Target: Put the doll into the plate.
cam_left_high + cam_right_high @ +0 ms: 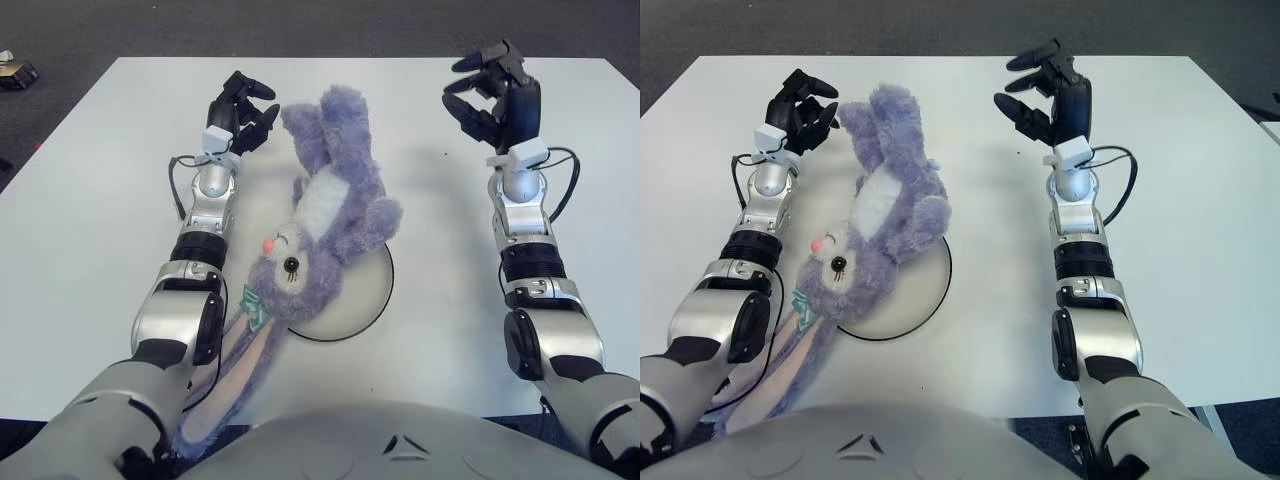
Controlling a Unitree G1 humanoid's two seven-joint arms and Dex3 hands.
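Note:
A purple plush rabbit doll (325, 215) lies on its back across the white round plate (365, 300), legs toward the far side, head and long pink-lined ears (225, 375) hanging over the plate's near-left rim. My left hand (243, 108) is raised just left of the doll's feet, fingers loosely curled, holding nothing. My right hand (495, 95) hangs above the table to the right of the doll, well apart from it, fingers partly closed and empty.
The white table (90, 200) runs wide on both sides; dark floor lies beyond its far edge. A small object (15, 70) sits on the floor at far left. Cables loop by both wrists.

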